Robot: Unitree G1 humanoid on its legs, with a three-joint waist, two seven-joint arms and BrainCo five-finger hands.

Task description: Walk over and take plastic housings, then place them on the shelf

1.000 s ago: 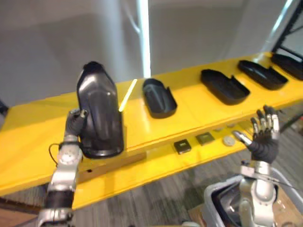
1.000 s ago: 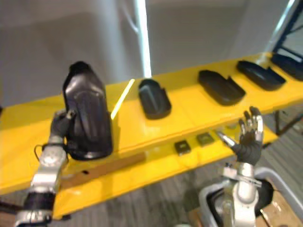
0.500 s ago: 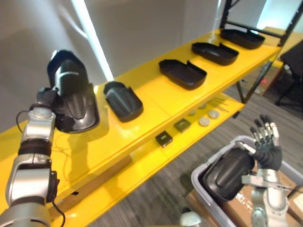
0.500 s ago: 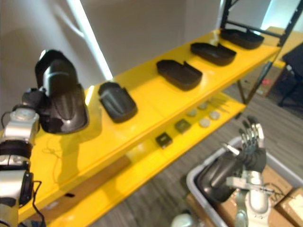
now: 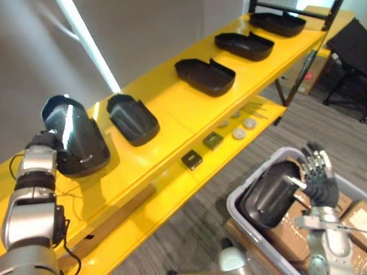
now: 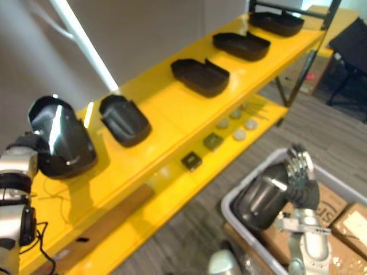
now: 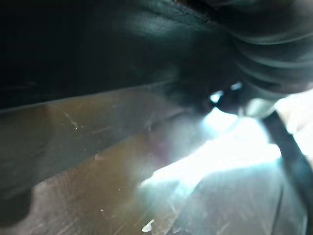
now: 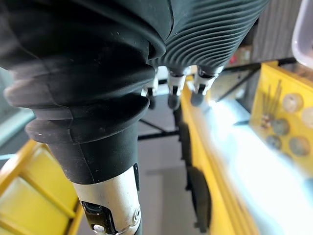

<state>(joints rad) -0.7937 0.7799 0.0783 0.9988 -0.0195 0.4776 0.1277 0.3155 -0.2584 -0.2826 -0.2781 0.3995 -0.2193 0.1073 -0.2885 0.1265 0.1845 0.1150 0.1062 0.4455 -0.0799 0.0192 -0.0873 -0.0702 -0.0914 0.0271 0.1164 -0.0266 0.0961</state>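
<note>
At the shelf's left end a glossy black plastic housing [image 5: 77, 137] rests on the yellow top shelf [image 5: 172, 109]. My left hand [image 5: 41, 143] is clamped on its left edge. In the left wrist view the dark housing [image 7: 112, 44] sits just above the scratched shelf surface. Low on the right, my right hand [image 5: 316, 179] is raised with straight fingers [image 8: 172, 95] and holds nothing. It hovers beside another black housing [image 5: 268, 197] that lies in a grey bin [image 5: 241, 220].
Several more black housings lie in a row along the shelf [image 5: 133, 117], [image 5: 205, 75], [image 5: 243, 44]. Small square parts [image 5: 191, 159] and discs [image 5: 239, 133] sit on the lower shelf, with a wooden plank [image 5: 112, 215]. Cardboard boxes [image 5: 358, 215] lie in the bin; a black chair [image 5: 350, 43] stands far right.
The camera has swung right and downward. My left hand has shifted the housing at the shelf's left end. The bin and its housing have come into fuller view beside my right hand.
</note>
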